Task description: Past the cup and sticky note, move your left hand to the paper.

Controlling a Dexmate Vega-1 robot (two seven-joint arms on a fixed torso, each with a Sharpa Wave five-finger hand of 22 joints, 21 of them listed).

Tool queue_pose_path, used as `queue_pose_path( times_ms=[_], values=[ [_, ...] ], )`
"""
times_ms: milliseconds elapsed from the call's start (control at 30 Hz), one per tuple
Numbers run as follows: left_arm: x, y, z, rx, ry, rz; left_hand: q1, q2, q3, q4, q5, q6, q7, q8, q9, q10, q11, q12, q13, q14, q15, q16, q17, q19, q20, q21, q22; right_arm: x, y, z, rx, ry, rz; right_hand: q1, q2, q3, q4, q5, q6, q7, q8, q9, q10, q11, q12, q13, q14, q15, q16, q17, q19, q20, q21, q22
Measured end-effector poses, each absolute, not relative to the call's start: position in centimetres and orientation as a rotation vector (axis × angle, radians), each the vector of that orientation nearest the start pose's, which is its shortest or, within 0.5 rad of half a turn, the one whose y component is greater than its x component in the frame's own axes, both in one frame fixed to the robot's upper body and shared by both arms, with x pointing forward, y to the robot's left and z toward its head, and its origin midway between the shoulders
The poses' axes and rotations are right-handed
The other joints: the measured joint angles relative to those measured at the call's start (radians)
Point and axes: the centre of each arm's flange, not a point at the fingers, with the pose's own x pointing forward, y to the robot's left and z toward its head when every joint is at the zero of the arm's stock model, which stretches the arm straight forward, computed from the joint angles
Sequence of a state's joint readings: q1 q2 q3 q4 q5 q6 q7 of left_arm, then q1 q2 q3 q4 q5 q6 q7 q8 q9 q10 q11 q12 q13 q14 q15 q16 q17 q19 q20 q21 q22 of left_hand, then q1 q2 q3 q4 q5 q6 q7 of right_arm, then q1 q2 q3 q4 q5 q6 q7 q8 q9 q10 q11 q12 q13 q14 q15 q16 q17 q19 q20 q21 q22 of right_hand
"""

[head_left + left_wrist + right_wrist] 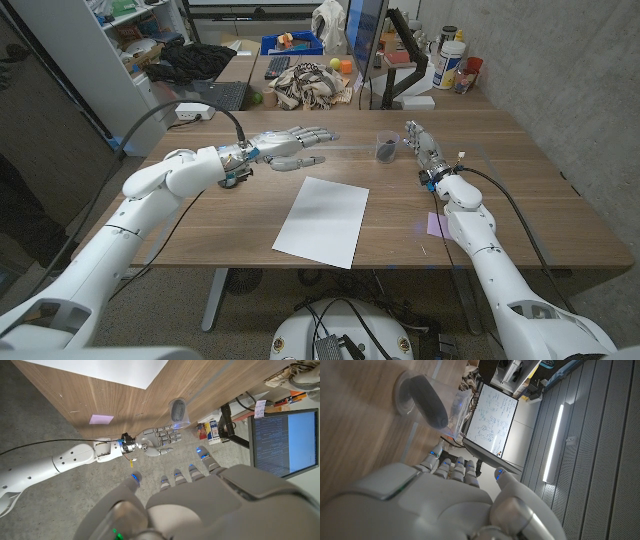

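- Left hand (290,147): fingers extended and apart, holding nothing, above the bench (200,215) beyond the paper (322,220).
- Right hand (424,148): empty, fingers straight, just beside the cup (383,148).
- Sticky note (437,224): near the right forearm.
- Step: bring the left hand back and down onto the paper, staying clear of the cup.
- Unclear: the cup's dark contents.

Left hand (288,143) fingers spread beyond paper (322,220), cup (384,148) near right hand (421,143), sticky note (437,224)
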State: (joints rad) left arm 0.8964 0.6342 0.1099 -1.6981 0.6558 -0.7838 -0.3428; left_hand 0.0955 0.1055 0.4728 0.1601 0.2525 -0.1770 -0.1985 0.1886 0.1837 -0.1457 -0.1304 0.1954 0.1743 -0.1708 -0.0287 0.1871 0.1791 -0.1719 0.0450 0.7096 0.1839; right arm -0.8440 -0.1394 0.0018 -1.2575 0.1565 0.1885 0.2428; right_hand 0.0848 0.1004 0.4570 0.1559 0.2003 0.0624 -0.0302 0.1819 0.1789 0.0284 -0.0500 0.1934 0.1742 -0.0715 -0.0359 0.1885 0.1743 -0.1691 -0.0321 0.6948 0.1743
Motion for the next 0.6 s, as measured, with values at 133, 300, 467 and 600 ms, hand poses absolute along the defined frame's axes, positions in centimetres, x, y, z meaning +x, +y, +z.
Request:
queue_pose_path(
  times_ms=[133, 300, 467, 600],
  values=[
    [51.92, 21.92, 4.44, 1.635, -1.116, -0.441, 0.000, 0.000, 0.000, 0.000, 0.000, 0.000, 0.000, 0.000, 0.000, 0.000, 0.000, 0.000, 0.000, 0.000, 0.000, 0.000, 0.000, 0.000, 0.000, 0.000, 0.000, 66.54, -26.59, -1.88, -0.045, -0.605, 0.193, 0.000, 0.000, 0.000, 0.000, 0.000, 0.000, 0.000, 0.000, 0.000, 0.000, 0.000, 0.000, 0.000, 0.000, 0.000, 0.000, 0.000, 0.000, 0.000, 0.000, 0.000],
    [52.02, 21.77, 4.20, 1.651, -1.097, -0.467, 0.000, 0.000, 0.000, 0.000, 0.000, 0.000, 0.000, 0.000, 0.000, -0.005, 0.005, 0.000, 0.000, 0.000, 0.000, 0.000, 0.000, 0.000, 0.000, 0.000, 0.000, 66.63, -26.55, -1.96, -0.045, -0.602, 0.193, 0.000, 0.000, 0.000, 0.000, 0.000, 0.000, 0.000, 0.000, 0.000, 0.000, 0.000, 0.000, 0.000, 0.000, 0.000, 0.000, 0.000, 0.000, 0.000, 0.000, 0.000],
    [52.12, 21.66, 4.04, 1.662, -1.084, -0.480, 0.000, 0.000, 0.000, 0.000, 0.000, 0.000, 0.000, 0.000, 0.000, -0.005, 0.005, 0.000, 0.005, 0.000, 0.000, 0.000, 0.000, 0.000, 0.000, 0.000, 0.000, 66.69, -26.55, -2.00, -0.045, -0.600, 0.193, 0.000, 0.000, 0.000, 0.000, 0.000, 0.000, 0.000, 0.000, 0.000, 0.000, 0.000, 0.000, 0.000, 0.000, 0.000, 0.000, 0.000, 0.000, 0.000, 0.000, 0.000],
    [52.24, 21.60, 3.92, 1.672, -1.071, -0.490, 0.000, 0.000, 0.000, 0.000, 0.000, 0.000, 0.000, 0.000, 0.000, -0.005, 0.005, 0.000, 0.005, 0.000, 0.000, 0.000, 0.000, 0.000, 0.000, -0.007, 0.000, 66.77, -26.55, -2.09, -0.045, -0.597, 0.192, 0.000, 0.000, 0.000, 0.000, 0.000, 0.000, 0.000, 0.000, 0.000, 0.000, 0.000, 0.000, 0.000, 0.000, 0.000, 0.000, 0.000, 0.000, 0.000, 0.000, 0.000]
  ],
)
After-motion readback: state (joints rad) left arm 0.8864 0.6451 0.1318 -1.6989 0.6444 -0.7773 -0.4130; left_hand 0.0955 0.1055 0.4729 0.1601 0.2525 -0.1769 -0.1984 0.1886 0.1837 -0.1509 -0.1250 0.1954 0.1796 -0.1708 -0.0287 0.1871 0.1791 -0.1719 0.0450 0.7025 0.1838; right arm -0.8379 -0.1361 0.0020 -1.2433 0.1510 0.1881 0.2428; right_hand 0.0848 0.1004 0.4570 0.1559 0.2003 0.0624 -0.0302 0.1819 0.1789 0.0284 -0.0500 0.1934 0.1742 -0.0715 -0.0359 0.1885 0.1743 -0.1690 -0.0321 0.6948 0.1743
